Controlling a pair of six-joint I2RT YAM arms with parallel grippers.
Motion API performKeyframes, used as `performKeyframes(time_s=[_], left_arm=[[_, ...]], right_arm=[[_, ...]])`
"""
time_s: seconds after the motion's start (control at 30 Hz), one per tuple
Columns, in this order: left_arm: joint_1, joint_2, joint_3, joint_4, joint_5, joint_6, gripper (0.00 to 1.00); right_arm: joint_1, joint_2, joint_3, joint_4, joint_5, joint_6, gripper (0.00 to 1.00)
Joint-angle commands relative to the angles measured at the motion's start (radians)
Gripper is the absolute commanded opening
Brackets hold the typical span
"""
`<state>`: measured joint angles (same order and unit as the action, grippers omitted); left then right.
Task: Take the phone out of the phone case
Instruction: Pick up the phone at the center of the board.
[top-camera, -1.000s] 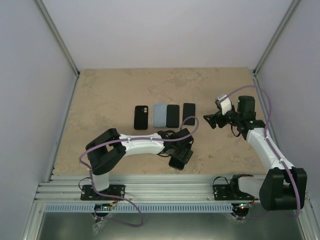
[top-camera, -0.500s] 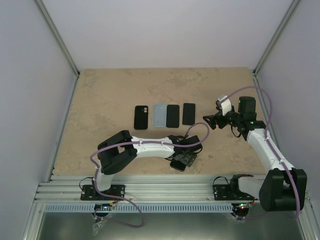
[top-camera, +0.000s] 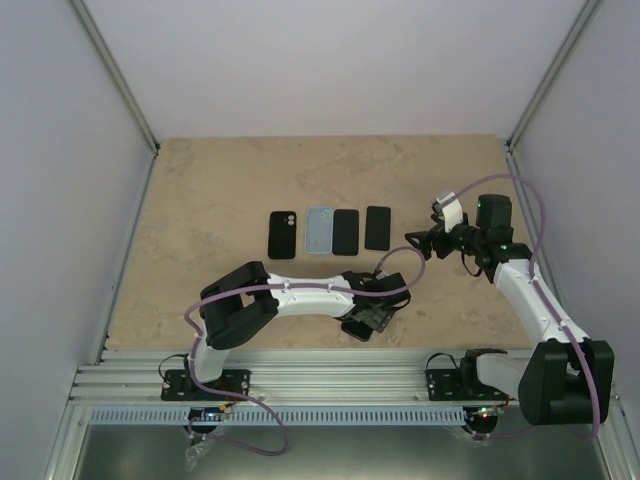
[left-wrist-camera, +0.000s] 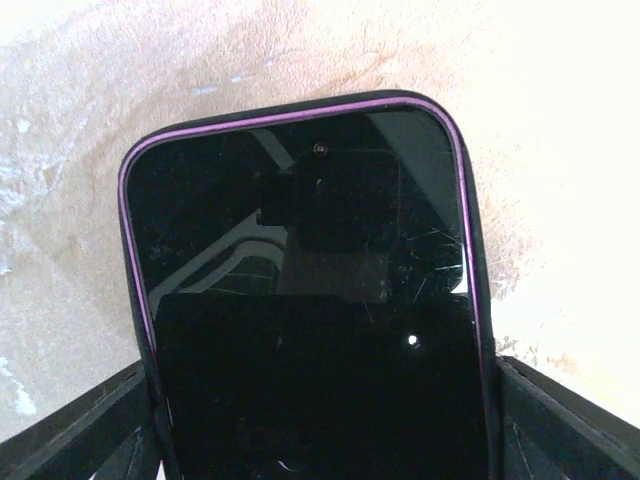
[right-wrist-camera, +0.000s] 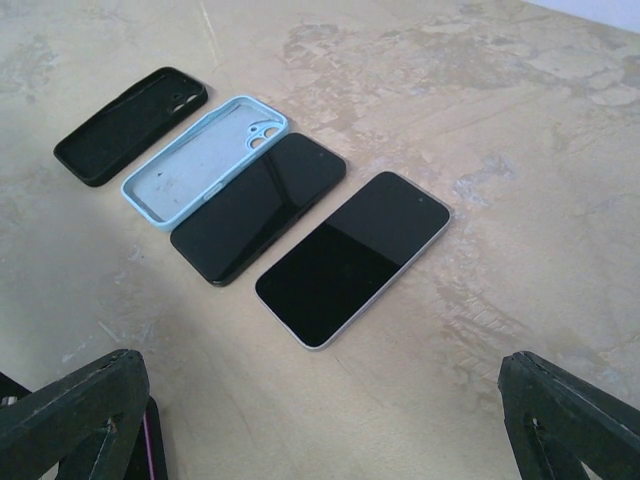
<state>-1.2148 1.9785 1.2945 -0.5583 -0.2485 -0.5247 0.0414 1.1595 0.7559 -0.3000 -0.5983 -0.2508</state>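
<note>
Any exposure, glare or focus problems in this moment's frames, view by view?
Left wrist: the table is blown out to near white at the upper right, and the cased phone has a glossy screen that mirrors the camera rig, with fine scratches showing. Right wrist: sharp and evenly lit, no glare on the white-edged phone. Top external: flat, even light, no glare, but objects appear small.

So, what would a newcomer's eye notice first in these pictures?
The left gripper near the table's front edge, its fingers flanking a phone in a purple-rimmed case. Behind it lies a neat row: a black case, a light blue case, a dark phone and a silver-edged phone. The right gripper hovers open right of the row.
</note>
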Motion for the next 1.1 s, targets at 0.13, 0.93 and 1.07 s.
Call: performKeyframes(time_s=[0.13, 0.93, 1.07], left_arm=[[-0.001, -0.117, 0.012, 0.030, -0.189, 0.095, 0.51], [0.104, -0.338, -0.063, 0.179, -0.234, 0.187, 0.44], [0.104, -0.333, -0.041, 0.169, -0.231, 0.178, 0.44]], right_arm=[[-0.007, -0.016, 0.005, 0.074, -0.039, 0.095, 0.98], [0.109, 0.152, -0.014, 0.239, -0.491, 0.556, 0.98], [0.150, 0.179, -0.004, 0.244, -0.491, 0.568, 0.93]])
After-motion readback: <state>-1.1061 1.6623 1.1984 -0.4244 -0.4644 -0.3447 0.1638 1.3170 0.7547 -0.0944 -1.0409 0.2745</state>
